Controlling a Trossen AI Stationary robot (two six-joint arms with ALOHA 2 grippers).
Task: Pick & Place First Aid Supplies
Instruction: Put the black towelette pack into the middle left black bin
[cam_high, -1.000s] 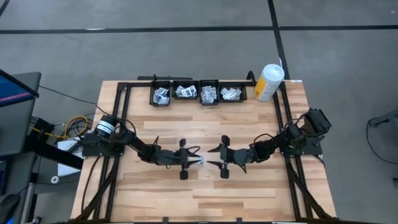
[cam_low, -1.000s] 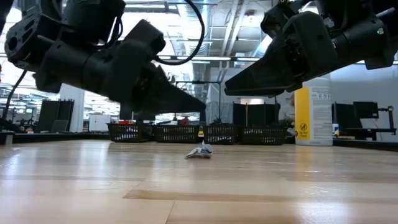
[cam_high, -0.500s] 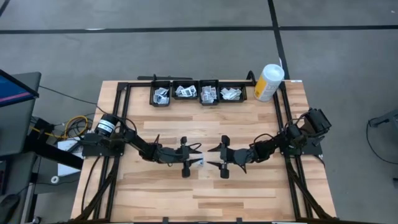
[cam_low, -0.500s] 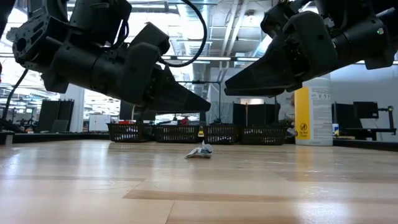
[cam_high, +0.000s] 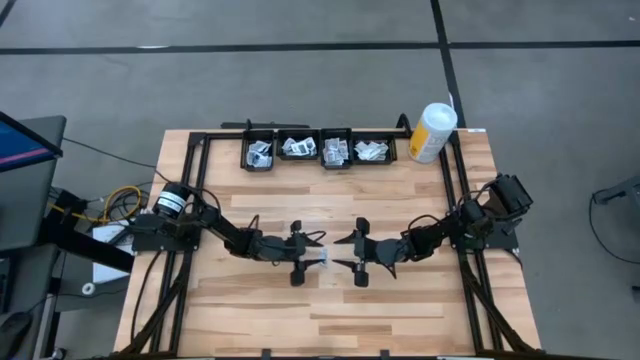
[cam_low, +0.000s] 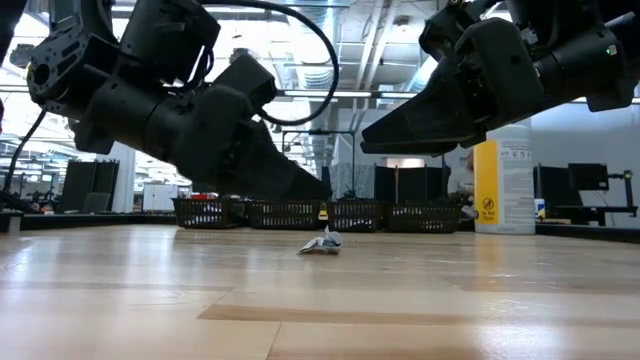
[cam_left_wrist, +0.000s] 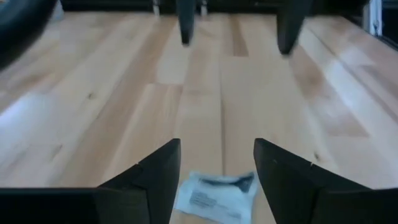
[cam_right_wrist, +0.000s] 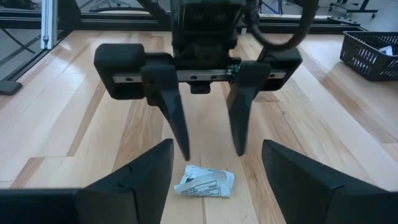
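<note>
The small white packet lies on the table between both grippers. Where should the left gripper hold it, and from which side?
Probably from above. The packet lies nearly flat and crumpled on the wood, so its raised, wrinkled middle is easiest to pinch. The left gripper hangs open just over it, one finger to each side.

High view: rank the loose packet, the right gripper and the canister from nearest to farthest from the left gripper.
1. Packet, on the table right at the left gripper fingertips.
2. Right gripper, facing it across the table's middle.
3. Canister, far right corner.
</note>
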